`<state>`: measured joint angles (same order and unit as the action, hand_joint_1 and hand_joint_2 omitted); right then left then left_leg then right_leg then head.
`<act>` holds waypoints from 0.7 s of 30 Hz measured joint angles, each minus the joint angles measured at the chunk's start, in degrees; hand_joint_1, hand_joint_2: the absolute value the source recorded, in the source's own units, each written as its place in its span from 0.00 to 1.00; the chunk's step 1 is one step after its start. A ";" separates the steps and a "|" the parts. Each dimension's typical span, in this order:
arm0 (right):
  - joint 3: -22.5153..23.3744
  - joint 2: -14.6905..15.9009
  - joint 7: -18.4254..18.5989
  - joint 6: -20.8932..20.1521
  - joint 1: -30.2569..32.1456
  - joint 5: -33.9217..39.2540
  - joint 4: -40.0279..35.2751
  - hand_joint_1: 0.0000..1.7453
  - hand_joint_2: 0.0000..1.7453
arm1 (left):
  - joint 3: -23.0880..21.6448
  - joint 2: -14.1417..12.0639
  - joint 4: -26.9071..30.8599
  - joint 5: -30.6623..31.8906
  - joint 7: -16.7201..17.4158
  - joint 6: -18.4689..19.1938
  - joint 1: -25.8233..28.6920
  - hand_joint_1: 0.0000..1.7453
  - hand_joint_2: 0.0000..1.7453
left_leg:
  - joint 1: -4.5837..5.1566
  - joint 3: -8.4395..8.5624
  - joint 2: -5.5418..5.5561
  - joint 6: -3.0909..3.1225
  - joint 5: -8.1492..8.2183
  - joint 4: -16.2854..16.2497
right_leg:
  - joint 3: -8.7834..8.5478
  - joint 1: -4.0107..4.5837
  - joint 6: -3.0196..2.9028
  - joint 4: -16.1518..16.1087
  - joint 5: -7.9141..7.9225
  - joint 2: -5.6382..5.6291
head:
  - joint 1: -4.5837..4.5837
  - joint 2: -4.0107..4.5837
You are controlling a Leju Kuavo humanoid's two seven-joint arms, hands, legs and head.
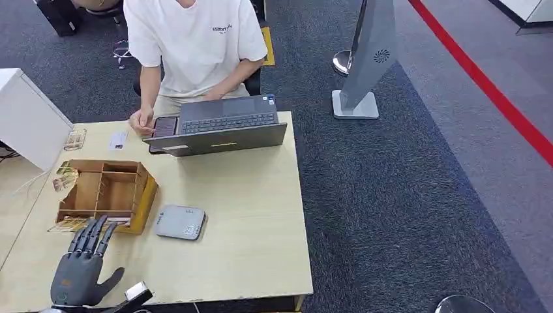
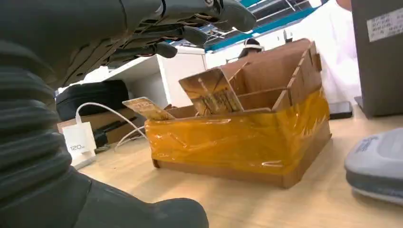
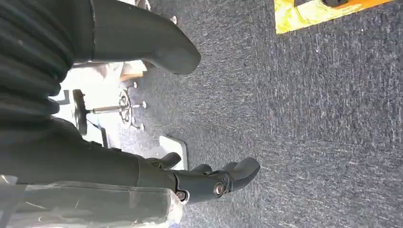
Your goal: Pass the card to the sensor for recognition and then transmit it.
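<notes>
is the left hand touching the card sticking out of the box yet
Apart. The left wrist view shows the left hand's fingers hanging above the card in the taped box, with open background between them.

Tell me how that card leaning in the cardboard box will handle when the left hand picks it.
The card looks thin, flat and probably light. It stands tilted, so a nudge may topple it. The left hand is open, empty.

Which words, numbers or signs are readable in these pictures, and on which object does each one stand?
"120w": on the white charger beside the cardboard box.
"ESSENT…": chest print on the person's white T-shirt; the end is not readable.
Label on the grey sensor: too small to read.
Sticker on the laptop: blurred.
Print on the card: blurred.
</notes>
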<state>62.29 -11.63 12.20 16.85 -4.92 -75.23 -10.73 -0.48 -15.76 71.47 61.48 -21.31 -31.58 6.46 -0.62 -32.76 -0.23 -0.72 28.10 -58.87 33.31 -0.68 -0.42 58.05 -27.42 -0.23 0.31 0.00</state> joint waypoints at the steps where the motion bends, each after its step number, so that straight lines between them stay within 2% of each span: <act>1: 0.00 0.02 0.00 -0.02 0.01 -0.02 0.00 0.00 1.00 | 0.00 -0.02 -0.55 0.18 0.00 -0.11 -0.20 0.00 1.00 | 0.00 0.00 0.00 0.00 0.00 0.00 | 0.00 0.00 0.00 0.00 0.00 0.00 | 0.02 0.00; 7: 0.00 0.11 0.11 0.00 0.00 -0.15 0.00 0.00 1.00 | -0.02 -0.11 -2.73 3.22 2.25 -2.13 -1.09 0.00 1.00 | -0.01 0.00 0.00 0.00 0.00 0.00 | 0.01 0.01 0.00 0.00 0.00 0.00 | 0.02 0.00; 13: 0.00 0.11 0.00 -0.22 0.00 -0.66 0.00 0.00 1.00 | -0.02 0.04 -3.76 5.83 3.80 -7.58 -2.15 0.00 1.00 | -0.01 0.01 0.00 0.00 0.00 0.00 | 0.00 0.01 0.00 0.01 0.00 0.01 | 0.02 0.00; 21: 0.00 0.11 0.15 -0.22 0.00 -0.81 0.00 0.00 1.00 | -0.02 0.50 -4.13 7.41 3.87 -7.82 -2.65 0.00 1.00 | 0.00 0.00 0.00 0.00 0.00 0.00 | 0.00 0.00 0.00 0.00 0.00 0.01 | 0.02 0.00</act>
<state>62.29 -11.52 12.35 16.63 -4.92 -76.04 -10.73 -0.50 -15.26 67.34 68.89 -17.44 -39.41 3.81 -0.62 -32.76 -0.23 -0.72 28.10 -58.87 33.31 -0.68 -0.43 58.05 -27.42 -0.22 0.33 0.00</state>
